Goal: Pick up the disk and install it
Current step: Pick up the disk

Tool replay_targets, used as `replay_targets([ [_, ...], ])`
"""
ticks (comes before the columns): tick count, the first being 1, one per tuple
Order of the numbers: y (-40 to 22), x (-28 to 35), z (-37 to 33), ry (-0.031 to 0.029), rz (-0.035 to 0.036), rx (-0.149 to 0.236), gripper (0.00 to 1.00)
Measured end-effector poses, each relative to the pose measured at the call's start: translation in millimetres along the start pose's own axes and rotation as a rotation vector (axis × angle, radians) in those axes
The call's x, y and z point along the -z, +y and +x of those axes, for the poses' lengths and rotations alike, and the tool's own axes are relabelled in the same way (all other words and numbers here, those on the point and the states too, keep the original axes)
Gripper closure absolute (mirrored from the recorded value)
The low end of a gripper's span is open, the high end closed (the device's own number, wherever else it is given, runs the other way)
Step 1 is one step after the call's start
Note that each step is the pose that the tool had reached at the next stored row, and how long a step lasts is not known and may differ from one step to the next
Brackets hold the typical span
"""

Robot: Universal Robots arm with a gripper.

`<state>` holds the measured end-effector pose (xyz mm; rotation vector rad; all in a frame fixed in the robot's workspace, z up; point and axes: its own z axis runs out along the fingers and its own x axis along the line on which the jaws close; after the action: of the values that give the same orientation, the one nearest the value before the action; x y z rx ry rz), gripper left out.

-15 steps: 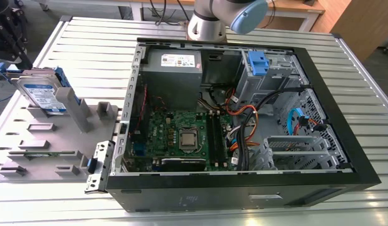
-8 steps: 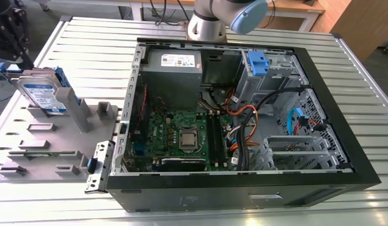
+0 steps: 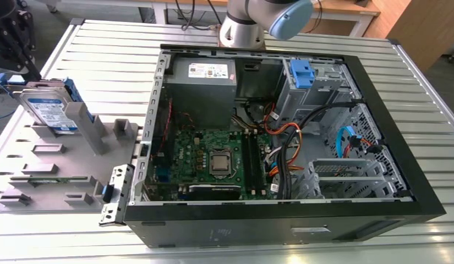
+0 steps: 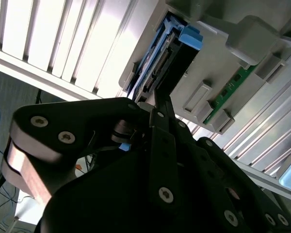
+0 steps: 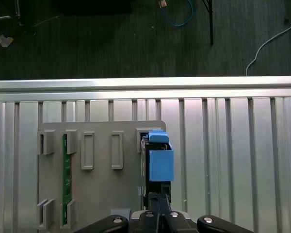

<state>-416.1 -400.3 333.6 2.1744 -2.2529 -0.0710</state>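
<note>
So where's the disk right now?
At the exterior view's left, the disk stands on edge in the grey holder tray, beside the open computer case.

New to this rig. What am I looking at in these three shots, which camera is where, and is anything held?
This is one robot arm; its base is at the top of the exterior view, beside a slatted metal table. The exterior view comes from a camera off the arm that takes in the whole scene. It shows an open PC case and, at that view's left, a grey tray with the disk standing on edge in a slot. The two wrist views come from cameras riding on the arm, so they look past the black gripper. Both show it close up to the disk. Whether it has grasped the disk cannot be told. The disk sits in the tray, not in the case.
</note>
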Motion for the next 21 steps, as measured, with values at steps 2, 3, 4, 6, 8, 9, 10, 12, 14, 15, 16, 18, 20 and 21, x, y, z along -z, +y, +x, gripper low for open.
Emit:
replay_targets([
  [2, 0.0, -0.3, 0.0, 0.0002, 0.0000, 0.000, 0.89],
  [3, 0.0, -0.6, 0.0, 0.0002, 0.0001, 0.000, 0.89],
  [4, 0.0, -0.9, 0.0, 0.0002, 0.0001, 0.000, 0.89],
  [6, 0.1, -1.4, 0.0, 0.0002, 0.0001, 0.000, 0.89],
  [8, 0.1, -1.4, 0.0, 0.0002, 0.0001, 0.000, 0.89],
  [9, 0.1, -1.4, 0.0, 0.0002, 0.0001, 0.000, 0.89],
  [10, 0.1, -1.5, 0.0, 0.0002, 0.0001, 0.000, 0.89],
  [12, 0.1, -1.5, 0.0, 0.0002, 0.0001, 0.000, 0.89],
  [14, 0.1, -1.5, 0.0, 0.0002, 0.0000, 0.000, 0.89],
  [15, 0.1, -1.5, 0.0, 0.0002, 0.0001, 0.000, 0.83],
  [16, 0.1, -1.5, 0.0, 0.0002, 0.0001, 0.000, 0.77],
  [18, 0.1, -1.5, 0.0, 0.0002, 0.0001, 0.000, 0.71],
  [20, 0.1, -1.6, 0.0, 0.0002, 0.0001, 0.000, 0.65],
  [21, 0.1, -1.6, 0.0, 0.0002, 0.0001, 0.000, 0.59],
])
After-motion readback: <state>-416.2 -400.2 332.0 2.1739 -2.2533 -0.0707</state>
